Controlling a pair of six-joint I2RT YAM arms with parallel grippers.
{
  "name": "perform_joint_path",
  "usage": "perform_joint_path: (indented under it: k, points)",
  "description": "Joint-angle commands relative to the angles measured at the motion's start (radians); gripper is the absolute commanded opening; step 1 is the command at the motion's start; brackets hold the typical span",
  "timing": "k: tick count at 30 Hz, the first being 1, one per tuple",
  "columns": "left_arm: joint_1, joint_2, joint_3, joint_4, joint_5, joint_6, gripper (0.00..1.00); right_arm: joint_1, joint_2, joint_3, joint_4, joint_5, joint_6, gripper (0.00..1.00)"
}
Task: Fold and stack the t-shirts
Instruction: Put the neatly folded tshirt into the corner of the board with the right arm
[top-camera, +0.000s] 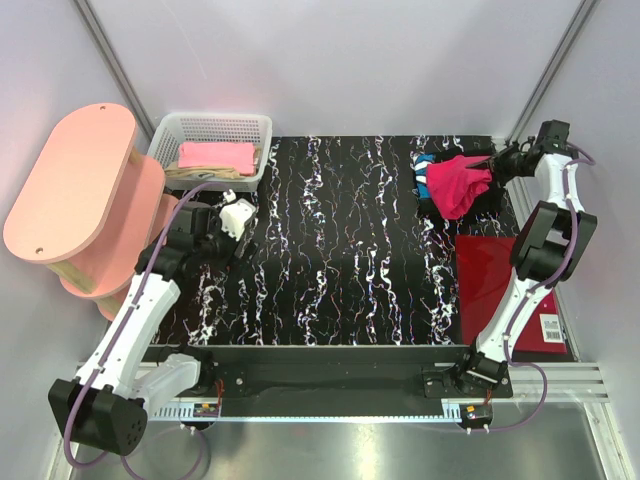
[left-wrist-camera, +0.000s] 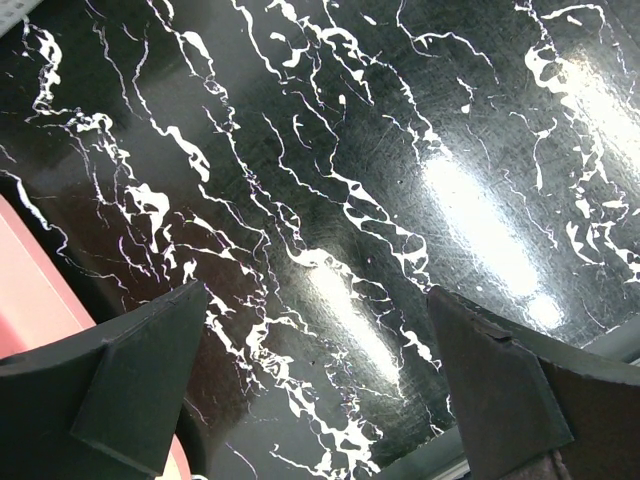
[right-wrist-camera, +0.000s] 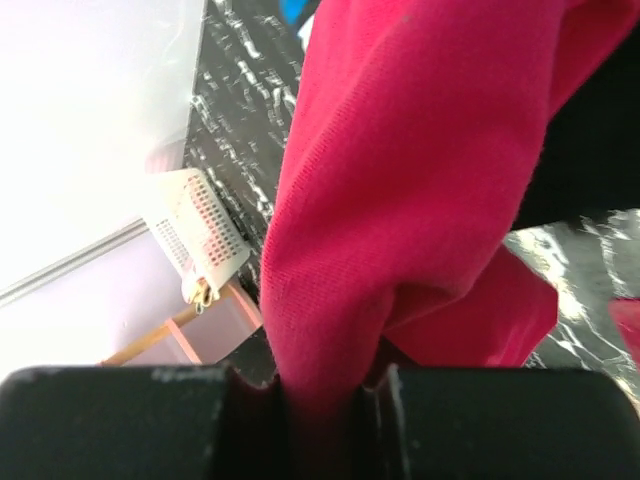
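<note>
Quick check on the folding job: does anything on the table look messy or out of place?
The red t-shirt hangs crumpled from the right gripper at the far right corner, above a flat black shirt. The pink shirt in the basket lies neatly folded.

Glossy tabletop (left-wrist-camera: 400, 150) (matt cloth t-shirt (right-wrist-camera: 420, 180))

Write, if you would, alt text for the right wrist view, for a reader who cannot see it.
The right gripper is shut on a bunched red t-shirt, which hangs from the fingers and fills most of the frame. Behind it on the left are the black marbled table and, farther off, a white basket.
</note>
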Motion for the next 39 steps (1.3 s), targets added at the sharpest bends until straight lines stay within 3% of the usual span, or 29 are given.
perform_joint_path:
  k: [1,6,10,15,18,21,26,39]
  points:
    - [0.004,-0.038,0.020,0.006,0.004,0.001,0.99,-0.006,0.029,0.083,-0.088,0.067,-0.055,0.00]
    - [0.006,-0.042,0.011,0.006,-0.009,0.010,0.99,-0.006,0.089,0.164,-0.114,0.050,-0.040,0.00]
    - [0.006,-0.036,0.014,0.006,0.000,0.009,0.99,-0.006,0.149,0.374,-0.171,0.021,-0.023,0.00]
    - [0.006,-0.034,0.026,0.006,0.000,-0.004,0.99,-0.001,0.274,0.746,-0.138,-0.196,0.058,0.00]
    - [0.006,-0.033,0.028,0.007,0.000,-0.004,0.99,0.001,0.275,0.804,-0.050,-0.267,0.094,0.00]
    - [0.006,-0.013,0.029,0.012,-0.006,-0.004,0.99,0.007,0.267,0.774,-0.026,-0.332,0.118,0.00]
    - [0.006,-0.001,0.041,0.015,0.001,-0.010,0.99,0.047,0.248,0.695,-0.087,-0.281,0.046,0.00]
    - [0.007,-0.031,0.035,0.012,-0.009,0.001,0.99,0.007,0.175,0.116,-0.090,-0.024,-0.129,0.00]
